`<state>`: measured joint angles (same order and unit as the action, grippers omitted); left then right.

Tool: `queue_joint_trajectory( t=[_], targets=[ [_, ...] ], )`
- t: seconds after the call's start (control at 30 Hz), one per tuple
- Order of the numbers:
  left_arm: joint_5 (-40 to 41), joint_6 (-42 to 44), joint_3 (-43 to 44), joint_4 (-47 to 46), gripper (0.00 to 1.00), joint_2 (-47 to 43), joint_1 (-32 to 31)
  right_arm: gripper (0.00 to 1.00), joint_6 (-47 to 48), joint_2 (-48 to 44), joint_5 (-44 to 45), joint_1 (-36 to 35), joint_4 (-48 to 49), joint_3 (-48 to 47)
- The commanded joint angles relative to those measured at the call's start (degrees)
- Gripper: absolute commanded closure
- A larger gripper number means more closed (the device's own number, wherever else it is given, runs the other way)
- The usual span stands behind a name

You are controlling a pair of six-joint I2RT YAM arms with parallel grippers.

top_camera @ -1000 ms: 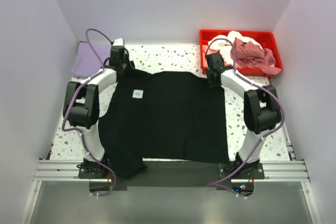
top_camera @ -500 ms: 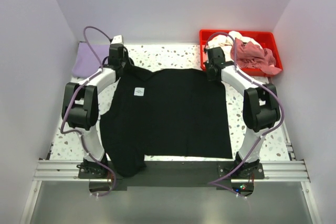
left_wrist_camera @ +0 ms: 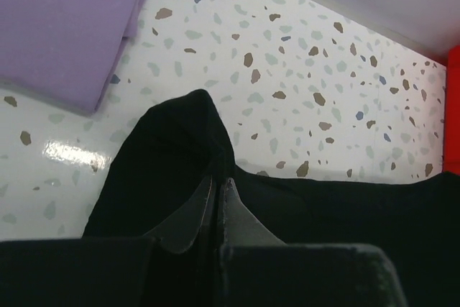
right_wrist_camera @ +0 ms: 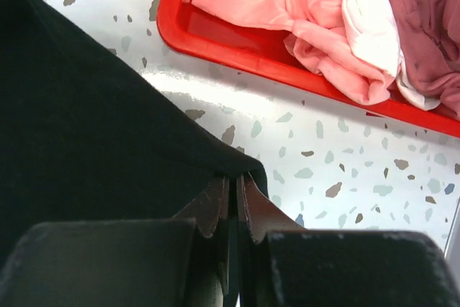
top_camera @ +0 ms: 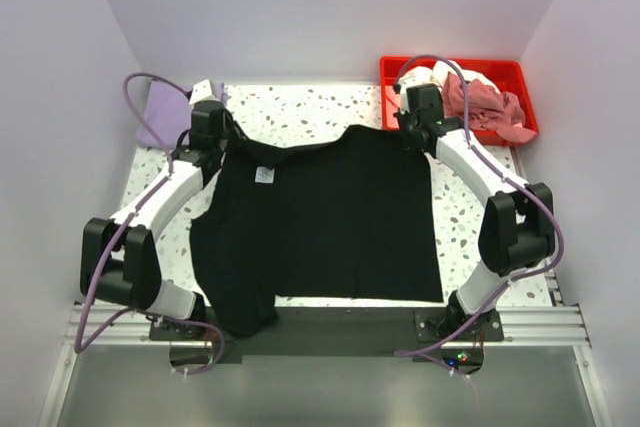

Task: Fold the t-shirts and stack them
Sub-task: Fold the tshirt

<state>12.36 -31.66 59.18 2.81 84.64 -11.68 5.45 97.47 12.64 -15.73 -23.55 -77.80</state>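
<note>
As only wrist views reveal, grippers (left_wrist_camera: 218, 183) (right_wrist_camera: 233, 180) pinch black t-shirt (top_camera: 340, 217).

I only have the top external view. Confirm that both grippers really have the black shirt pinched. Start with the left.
Observer: In the left wrist view the left gripper is shut, with a raised peak of the black t-shirt clamped between its jaws.
Operator: Now the right.
Observer: In the right wrist view the right gripper is shut on the shirt's corner, and the cloth is drawn to a point where the jaws meet.
Operator: Tell me what lies beyond that corner.
Observer: Bare speckled table, then the red tray. The black cloth stops short of the tray's rim.
</note>
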Motion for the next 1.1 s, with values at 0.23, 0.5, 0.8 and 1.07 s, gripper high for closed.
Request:
queue_joint_trajectory(
  t=[0.23,0.5,0.8,1.07],
  targets=[
    [11.71,-13.66,-3.45,17.81,1.0,-10.28,-5.01,1.0,5.53,-5.71,-4.64,0.08,-7.3,1.68],
    [16.29,-23.09,-10.21,25.4,1.0,-20.74,-8.79,1.0,8.52,-7.65,-5.17,0.08,-9.49,3.01],
    [13.65,-29.59,-18.57,32.07,1.0,-29.7,-10.47,1.0,7.91,-9.49,-5.7,0.08,-12.22,4.5],
    [7.69,-31.27,-26.47,35.69,1.0,-37.61,-10.64,0.91,0.53,-15.29,-4.03,0.08,-14.24,10.47]
  ],
)
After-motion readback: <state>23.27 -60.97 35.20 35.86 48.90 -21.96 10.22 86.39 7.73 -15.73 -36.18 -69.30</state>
